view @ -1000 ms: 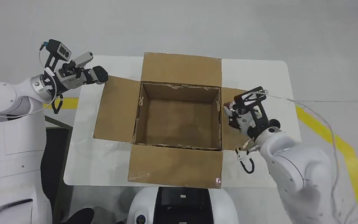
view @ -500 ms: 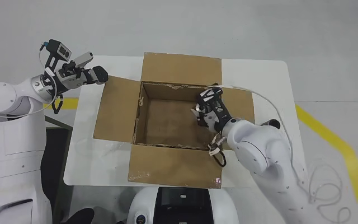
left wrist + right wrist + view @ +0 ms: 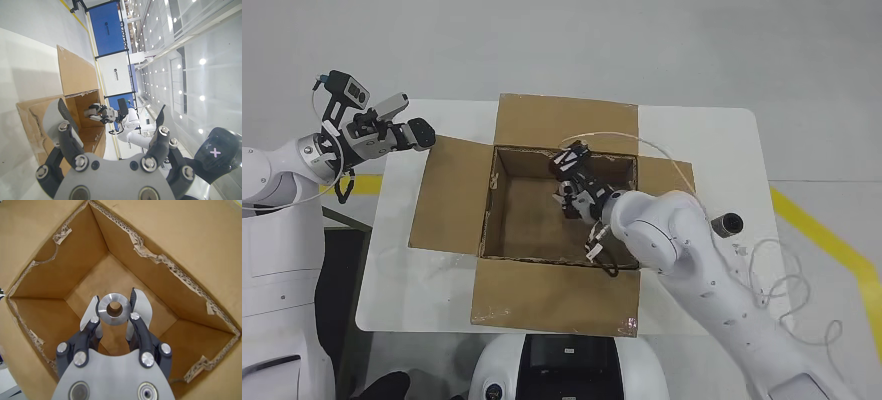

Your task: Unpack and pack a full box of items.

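Observation:
An open cardboard box stands in the middle of the white table, all its flaps folded out. My right gripper hangs over the far side of the box's opening. The right wrist view shows this gripper shut on a short metal cylinder with a bored hole, above the bare box floor. My left gripper stays open and holds nothing above the table's far left corner, beside the left flap. In the left wrist view its fingers frame the box and the cylinder.
A white cable loops from the right arm across the box's far flap and off the table's right side. The box walls have torn, ragged top edges. A yellow line marks the floor to the right.
My right gripper has swung left from over the right flap to over the box's opening, carrying the metal cylinder. The left arm has not moved.

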